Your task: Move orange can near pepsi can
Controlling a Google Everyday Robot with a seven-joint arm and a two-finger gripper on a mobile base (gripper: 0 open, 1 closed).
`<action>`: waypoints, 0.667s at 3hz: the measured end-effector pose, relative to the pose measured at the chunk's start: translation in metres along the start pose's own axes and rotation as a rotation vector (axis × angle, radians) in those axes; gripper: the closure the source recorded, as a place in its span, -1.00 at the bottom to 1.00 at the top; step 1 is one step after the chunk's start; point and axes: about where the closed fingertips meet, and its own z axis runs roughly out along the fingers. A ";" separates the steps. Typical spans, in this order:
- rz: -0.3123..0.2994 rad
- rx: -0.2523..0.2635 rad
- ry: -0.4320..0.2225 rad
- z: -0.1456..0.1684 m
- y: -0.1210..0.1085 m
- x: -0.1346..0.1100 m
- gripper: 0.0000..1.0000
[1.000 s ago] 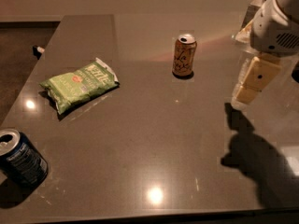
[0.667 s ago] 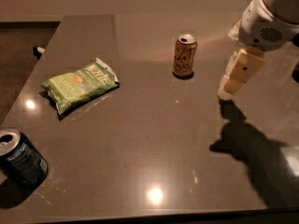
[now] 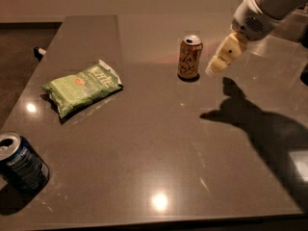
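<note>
While the orange can (image 3: 190,57) stands upright toward the far middle of the counter (image 3: 144,148), the gripper (image 3: 214,69) hangs just to its right, close but apart from it, with its pale tip pointing down and left at the can's lower half. The jaws are spread wide open, though from this side they read as one cream-coloured lump. The arm (image 3: 269,6) comes in from the top right corner and gets cut off by the edge of the picture, so only the white wrist section shows. Its dark shadow (image 3: 255,124) sprawls over the right side of the counter. The pepsi can (image 3: 21,163) is way off at the near left corner, well apart from the orange one, silver top visible, left side clipped by the frame and its lettering too blurry to read. Between the two cans, nearer the left, lies a green chip bag (image 3: 82,86), flat and a bit crumpled. There's also a small dark thing (image 3: 38,52) off the counter's far left edge that I can't make out at all. A couple of bright light reflections sit on the glossy surface.
</note>
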 end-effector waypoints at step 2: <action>0.056 -0.010 -0.054 0.033 -0.023 -0.027 -1.00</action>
